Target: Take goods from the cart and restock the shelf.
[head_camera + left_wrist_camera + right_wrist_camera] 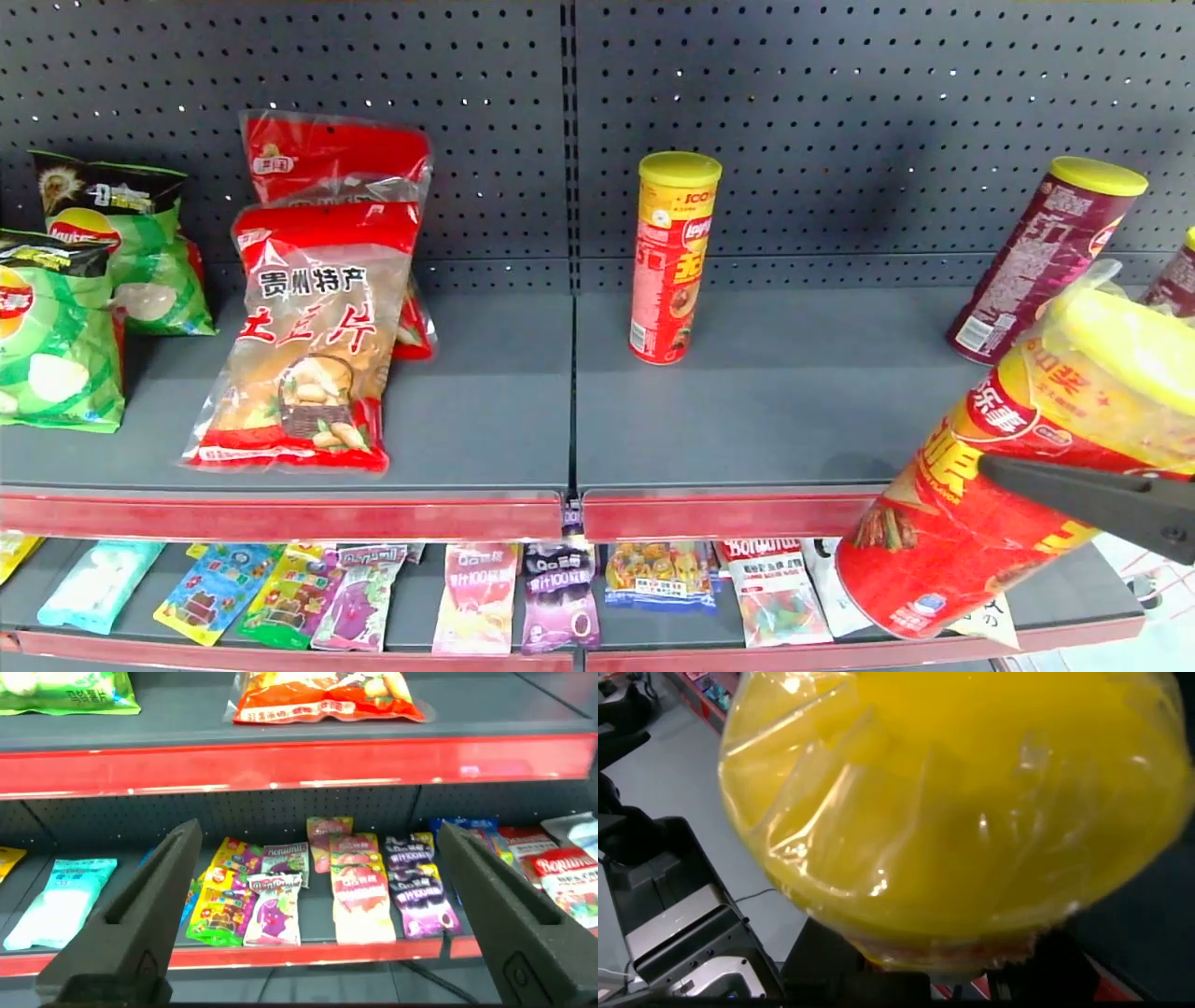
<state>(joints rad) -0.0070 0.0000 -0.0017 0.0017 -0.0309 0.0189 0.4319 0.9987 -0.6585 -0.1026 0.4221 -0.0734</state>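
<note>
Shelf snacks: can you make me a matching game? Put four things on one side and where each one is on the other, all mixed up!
Things
1. far red can
2. purple can
3. near red can
4. green bags

Places
A. held tilted in the right gripper
B. tilted, at the right of the shelf
C. upright, middle of the shelf
D. left end of the shelf

Pairs: 1-C, 2-B, 3-A, 4-D

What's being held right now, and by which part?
The right gripper grips the tilted red chip can around its body, below the yellow lid; the left gripper is open, empty.
</note>
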